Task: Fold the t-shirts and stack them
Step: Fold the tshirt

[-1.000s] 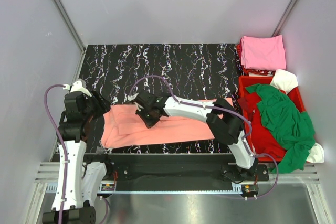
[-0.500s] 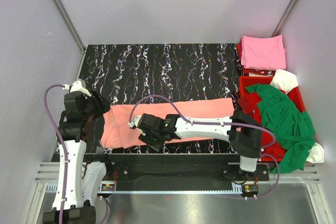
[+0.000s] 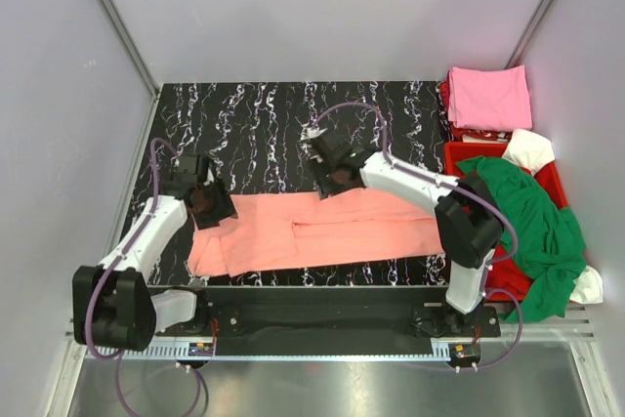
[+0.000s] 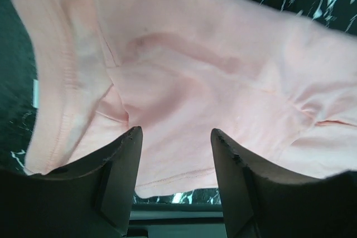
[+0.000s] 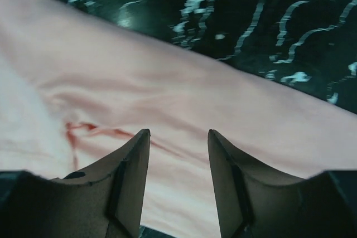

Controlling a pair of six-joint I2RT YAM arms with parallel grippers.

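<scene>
Lying under left pincer (image 4: 174, 132) and right pincer (image 5: 178, 132): salmon-orange t-shirt (image 3: 342, 233); both parted, gripping nothing.

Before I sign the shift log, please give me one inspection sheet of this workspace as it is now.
Surface: black white-veined table top.
Job's things: salmon-orange cloth t-shirt lying partly folded; folded pink cloth t-shirt far right; green cloth t-shirt heaped in rigid red plastic crate.
Clutter: nothing seen.
Pincers: left pincer and right pincer both open over the salmon-orange t-shirt.
Cables: purple cables looped at both arms.
Surroundings: pale grey walls.
</scene>
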